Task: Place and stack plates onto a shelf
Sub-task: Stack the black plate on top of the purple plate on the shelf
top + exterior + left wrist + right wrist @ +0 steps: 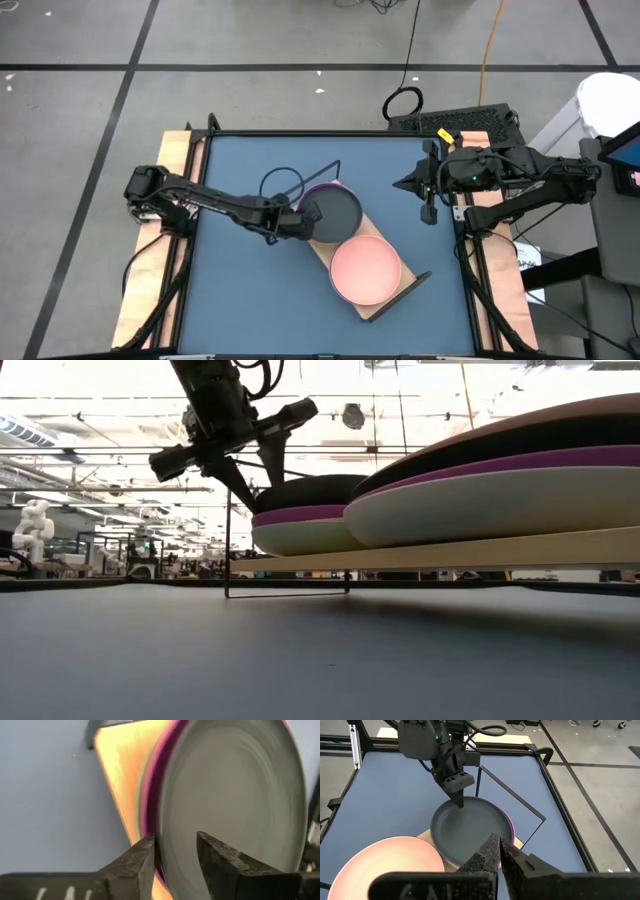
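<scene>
Black plate (334, 210) rim betw. left gripper (175, 851) fingers.

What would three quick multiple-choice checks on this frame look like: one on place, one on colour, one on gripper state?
1. Where is the left gripper?
A. at the rim of the black plate on the shelf
B. over the pink plate
C. off the table

2. What colour is the plate directly under the black plate?
A. pale blue
B. purple
C. pink

3. How are the right gripper fingers?
A. wide open
B. shut on a plate
C. shut, holding nothing

Key: 1 A, the high view shows it at that plate's edge. 2 B, a purple plate shows beneath it in the low view. 3 C, the right wrist view shows fingers together and nothing between them.
</scene>
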{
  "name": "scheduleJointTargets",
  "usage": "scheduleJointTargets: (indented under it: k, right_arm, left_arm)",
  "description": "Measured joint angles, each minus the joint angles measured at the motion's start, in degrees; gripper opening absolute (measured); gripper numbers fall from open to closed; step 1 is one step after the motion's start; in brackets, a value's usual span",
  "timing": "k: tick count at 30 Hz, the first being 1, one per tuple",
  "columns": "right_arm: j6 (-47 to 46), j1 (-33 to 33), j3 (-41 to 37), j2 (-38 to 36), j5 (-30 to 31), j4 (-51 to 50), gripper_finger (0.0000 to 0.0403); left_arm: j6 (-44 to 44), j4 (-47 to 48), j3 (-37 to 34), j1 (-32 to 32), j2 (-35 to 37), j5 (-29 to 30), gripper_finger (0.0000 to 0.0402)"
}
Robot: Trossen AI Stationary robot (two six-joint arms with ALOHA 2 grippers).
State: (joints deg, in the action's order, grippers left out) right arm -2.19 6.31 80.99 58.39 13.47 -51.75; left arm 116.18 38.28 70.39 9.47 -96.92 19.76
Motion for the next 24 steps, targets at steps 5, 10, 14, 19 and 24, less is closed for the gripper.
scheduleJointTargets:
  k: [5,10,14,19,24]
  right_arm:
    - [-0.1,0.0,0.0,0.0,-0.3,-0.8,0.0000]
    - [-3.2,-0.3,-4.3,0.0,-3.3,-0.7,0.0000]
    - [-7.5,-0.3,-10.0,0.0,-7.1,2.3,0.0000]
    - [-10.7,-0.3,-18.1,0.0,-10.9,9.7,0.0000]
    - [-15.1,-1.5,-27.6,0.0,-9.0,16.7,0.0000]
  left_arm:
    - [-7.3,-5.0,0.1,1.1,1.0,1.7,0.0154]
    - [-6.4,-3.8,0.1,2.0,2.1,2.1,0.0154]
    - [-4.9,-0.9,0.0,2.4,2.5,2.8,0.0154]
    - [-6.1,-2.2,0.0,3.0,2.5,2.8,0.0154]
    - [-6.4,-3.6,0.0,4.3,2.5,2.8,0.0154]
